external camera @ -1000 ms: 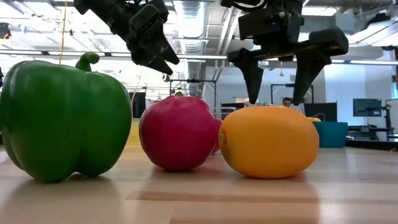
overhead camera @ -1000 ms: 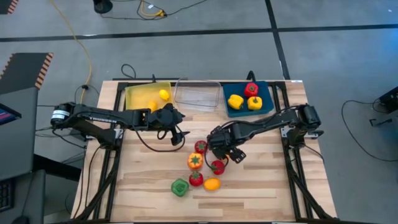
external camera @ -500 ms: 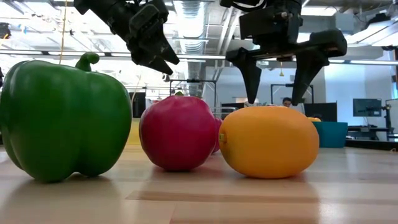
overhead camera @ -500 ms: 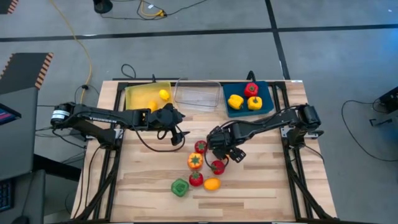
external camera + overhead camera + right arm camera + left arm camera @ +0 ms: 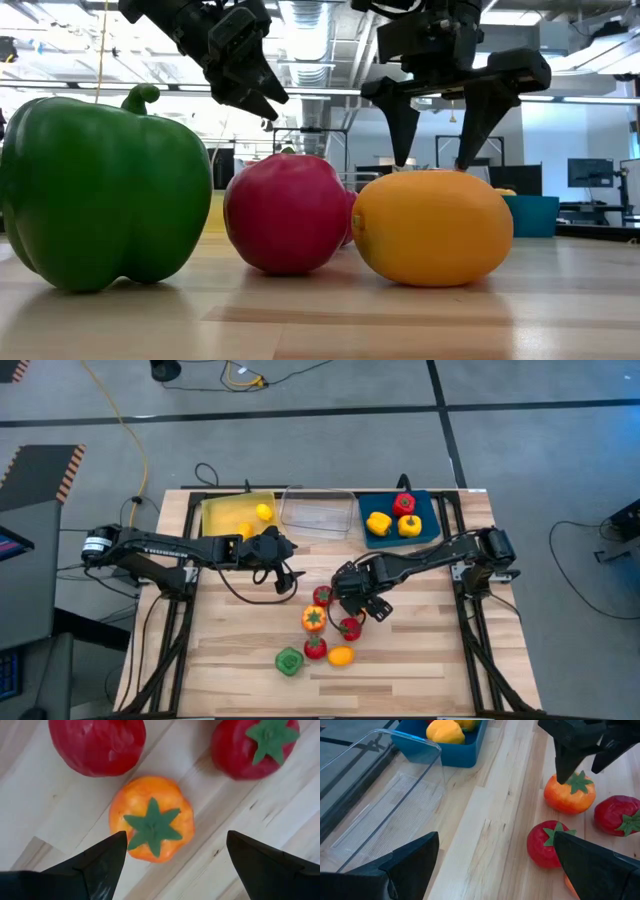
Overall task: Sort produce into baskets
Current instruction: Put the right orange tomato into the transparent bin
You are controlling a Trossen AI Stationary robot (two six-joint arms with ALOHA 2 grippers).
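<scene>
My right gripper [image 5: 172,865] is open and points down over an orange, green-topped fruit [image 5: 151,818], one finger on either side and clear of it. The left wrist view shows its fingers [image 5: 564,766] just above that fruit [image 5: 570,795]. In the high view the gripper [image 5: 362,610] hides it. My left gripper [image 5: 288,582] is open and empty, hanging above the table left of the produce. On the wood lie two red tomatoes [image 5: 322,596] [image 5: 350,628], an orange pepper [image 5: 314,619], a red fruit [image 5: 315,648], a green pepper [image 5: 289,661] and an orange citrus [image 5: 341,656].
Three baskets stand along the far edge. The yellow one [image 5: 225,518] holds a lemon [image 5: 263,512]. The clear one [image 5: 317,515] has nothing in it. The blue one [image 5: 432,525] holds two yellow peppers [image 5: 378,523] and a red pepper [image 5: 404,504]. Bare wood lies near the front edge.
My right gripper has edged slightly toward the table's left and turned a little above the orange fruit. The produce has not moved.
</scene>
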